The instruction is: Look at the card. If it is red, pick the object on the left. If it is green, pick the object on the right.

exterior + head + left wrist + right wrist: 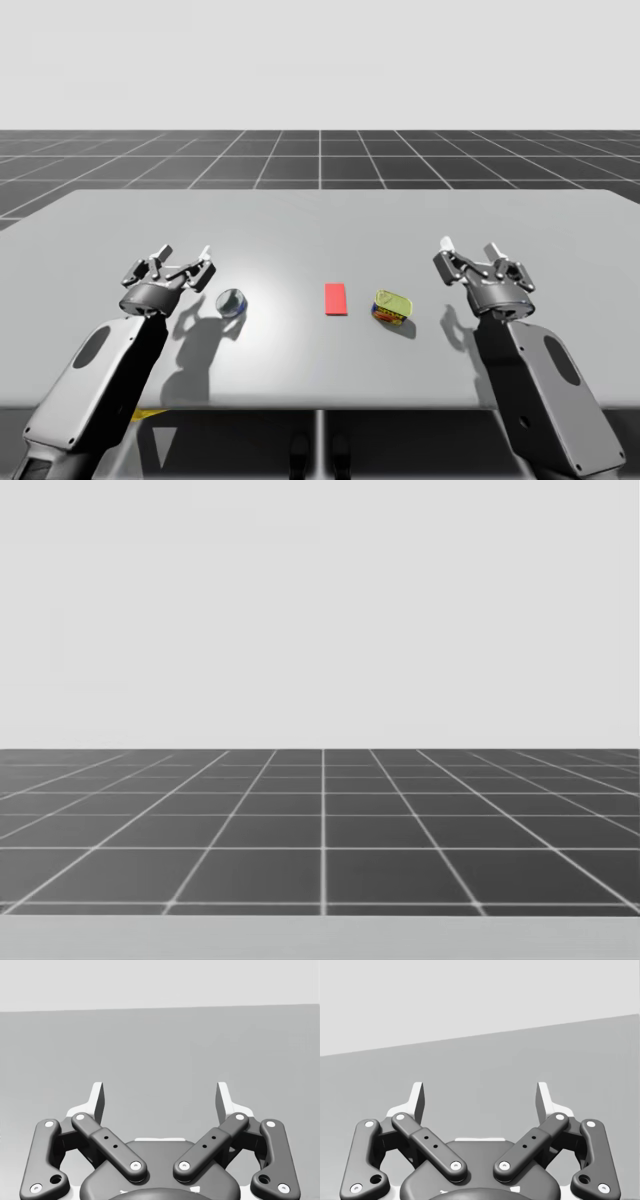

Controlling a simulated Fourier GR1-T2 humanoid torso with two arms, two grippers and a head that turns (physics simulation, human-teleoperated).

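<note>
Table (320, 215) is offering no stop against rolling: left gripper (186, 252), if it closes off-centre, could nudge rather than grip. It and right gripper (468, 247) are hanging wide open, holding nothing. Yellow tin (394, 307) is lying right of red card (336, 298); round object (232, 301) is sitting left, beside left gripper.

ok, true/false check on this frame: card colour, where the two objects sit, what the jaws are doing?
1. The flat rectangular card is green. False: it is red.
2. The small round shiny object lies left of the card, near my left gripper. True.
3. The jaws of my right gripper are shut on the squat yellow tin. False: they stand open, apart from the tin.
4. The tin lies right of the card. True.
5. My left gripper's jaws are open, holding nothing. True.
</note>
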